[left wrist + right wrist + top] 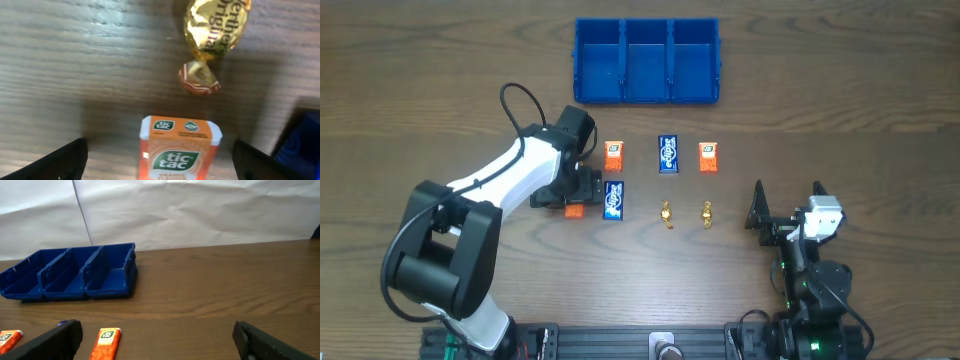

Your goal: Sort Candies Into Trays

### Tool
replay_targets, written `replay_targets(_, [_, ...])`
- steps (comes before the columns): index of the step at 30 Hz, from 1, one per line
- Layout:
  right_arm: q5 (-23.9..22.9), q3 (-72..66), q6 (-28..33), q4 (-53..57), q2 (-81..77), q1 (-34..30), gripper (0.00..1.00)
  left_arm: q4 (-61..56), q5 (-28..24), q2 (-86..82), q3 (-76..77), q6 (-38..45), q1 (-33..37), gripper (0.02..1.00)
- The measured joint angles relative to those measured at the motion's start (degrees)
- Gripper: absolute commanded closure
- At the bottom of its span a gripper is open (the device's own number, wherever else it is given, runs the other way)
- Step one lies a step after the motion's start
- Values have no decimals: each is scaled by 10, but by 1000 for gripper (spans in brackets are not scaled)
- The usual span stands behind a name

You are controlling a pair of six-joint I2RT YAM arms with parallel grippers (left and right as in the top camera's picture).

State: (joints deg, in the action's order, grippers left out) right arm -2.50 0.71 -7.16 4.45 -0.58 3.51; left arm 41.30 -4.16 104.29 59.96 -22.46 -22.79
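Wood-grain bench [840, 120] carried everything I watched. Its blue three-bin tray [647, 60] sat at the far edge. My left gripper [160, 150] hung spread either side of an orange mint box [180, 145] (fingers [60, 160] clear of it); the right gripper [155, 332] was spread too. Blue packs [667, 153], other orange boxes [708, 156] and gold sweets [666, 213] lay between the two grippers.

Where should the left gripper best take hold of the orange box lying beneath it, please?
Grip the orange box across its long sides, coming straight down from above: it lies flat on the table, and the open fingers of the left gripper flank those sides.
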Motion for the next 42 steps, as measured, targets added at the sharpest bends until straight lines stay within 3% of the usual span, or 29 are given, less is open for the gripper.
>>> replay_targets(13, [0, 0, 0, 0, 0, 0, 3, 4, 1, 0, 0, 4, -13, 452])
replay_targets(23, [0, 0, 0, 0, 0, 0, 3, 7, 3, 0, 0, 3, -13, 625])
replay_targets(36, [0, 0, 0, 0, 0, 0, 3, 9, 4, -14, 8, -3, -13, 660])
replay_targets(42, [0, 0, 0, 0, 0, 0, 3, 70, 32, -65, 142, -28, -13, 660])
